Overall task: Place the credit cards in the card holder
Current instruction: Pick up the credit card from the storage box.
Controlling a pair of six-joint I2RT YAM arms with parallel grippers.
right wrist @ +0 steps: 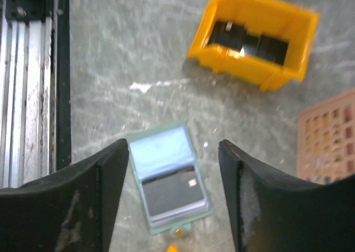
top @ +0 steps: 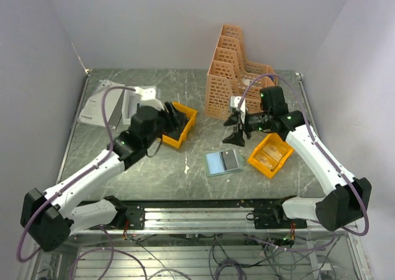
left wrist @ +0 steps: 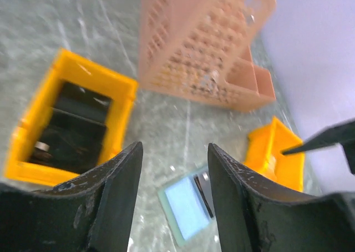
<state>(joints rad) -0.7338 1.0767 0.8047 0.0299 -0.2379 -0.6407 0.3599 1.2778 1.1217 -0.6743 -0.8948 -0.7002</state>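
The left gripper [left wrist: 175,152] hangs with its fingers spread and nothing between them. Below it the card holder [left wrist: 186,207] lies unfolded on the table [left wrist: 161,124], one half pale blue, the other dark. A yellow bin [left wrist: 89,71] of dark things sits left, a peach rack [left wrist: 205,46] stands behind, and a second bin [left wrist: 277,152] sits right.

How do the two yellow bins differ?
The left yellow bin holds black items; the right yellow bin holds tan cards. The left one sits farther from the open card holder, the right one just beside it. Both are small and open-topped.
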